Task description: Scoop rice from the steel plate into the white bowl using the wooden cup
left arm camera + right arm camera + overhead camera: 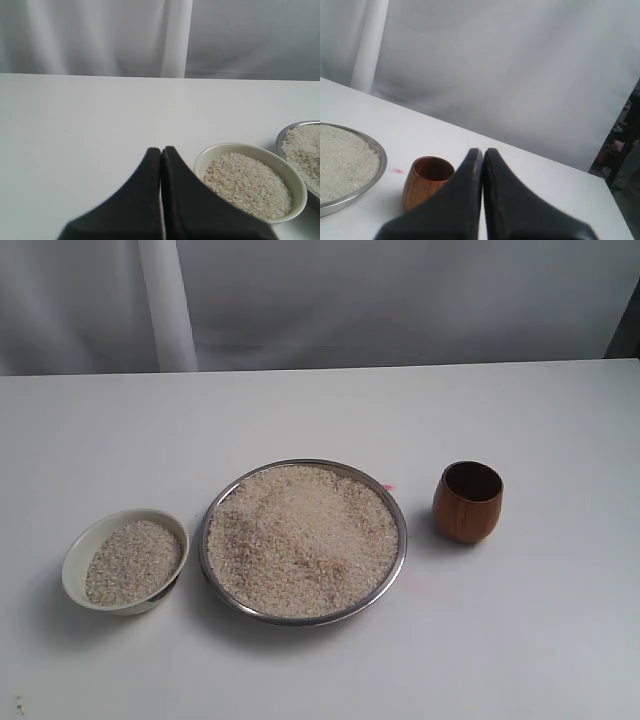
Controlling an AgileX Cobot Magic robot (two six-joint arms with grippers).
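Shiny steel plate (397,558), glossy wooden cup (467,508)

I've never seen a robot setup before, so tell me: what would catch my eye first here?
A wide steel plate heaped with rice sits in the centre. Left of it is a small white bowl already holding some rice; right of it stands an upright wooden cup.

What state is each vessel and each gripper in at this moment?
steel plate, heaped with rice.
white bowl, already largely filled with rice.
wooden cup, upright, ungrasped, no rice visible inside.
left gripper, shut, holding nothing.
right gripper, shut, holding nothing.
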